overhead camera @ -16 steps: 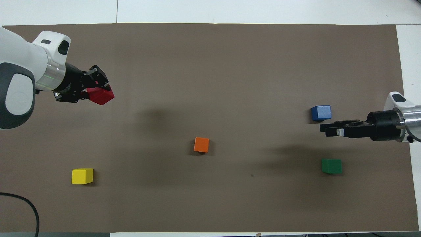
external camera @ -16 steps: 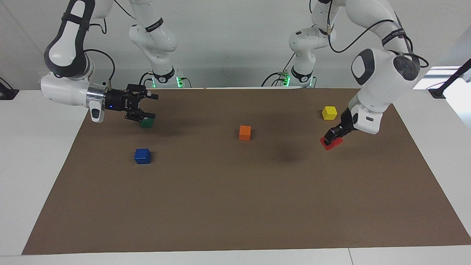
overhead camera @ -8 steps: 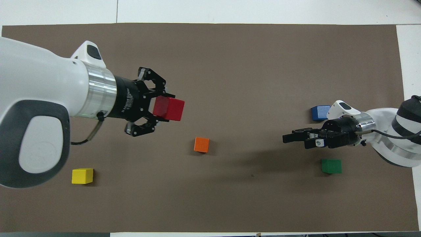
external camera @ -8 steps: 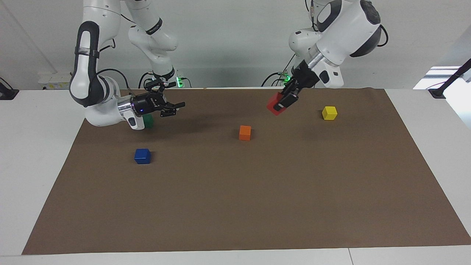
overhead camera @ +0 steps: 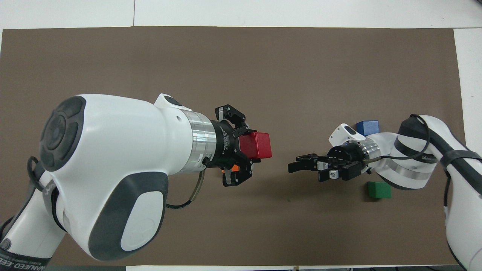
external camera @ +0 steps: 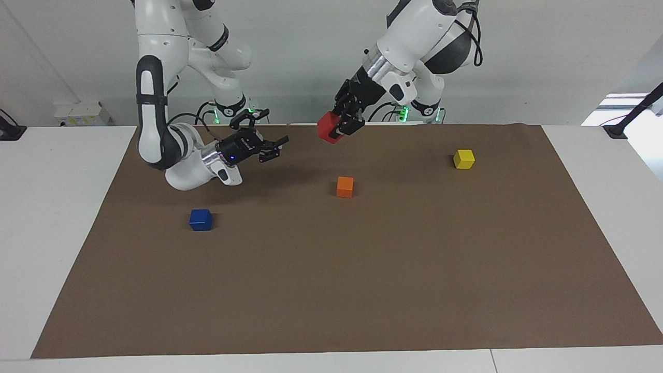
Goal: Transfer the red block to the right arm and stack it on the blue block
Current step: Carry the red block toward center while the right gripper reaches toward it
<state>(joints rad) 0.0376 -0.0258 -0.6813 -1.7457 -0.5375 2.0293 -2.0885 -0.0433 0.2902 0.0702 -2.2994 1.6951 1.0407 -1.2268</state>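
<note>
Small white lettering runs along the black body of the left claw (overhead camera: pixel 251 155) in the overhead view, too fine to read in full. A band on the left arm near the bottom edge of that view carries printed capitals, partly cut off and not legible as a word.

The surface (external camera: pixel 52 217) is white, covered across most of its width by a brown mat (external camera: pixel 362 290). A pale grey wall stands at 12 o'clock in the facing view, with green lights glowing at both arm bases.

The left claw is clamped on the red block (external camera: pixel 328 127), held in the air over the mat, roughly mid-table. In the overhead view the left claw covers most of the orange block (overhead camera: pixel 228 171), of which only slivers show; in the facing view the orange block (external camera: pixel 345 187) sits on the mat at about 5 o'clock from the red one.

The right claw (external camera: pixel 273 147) is spread wide and holds nothing, pointing toward the red block with a clear gap between them. The blue block (external camera: pixel 200 219) rests on the mat at about 7 o'clock from the right claw in the facing view. A green block (overhead camera: pixel 379 190) lies beside the right arm's wrist. A yellow block (external camera: pixel 463 159) lies toward the left arm's end.
</note>
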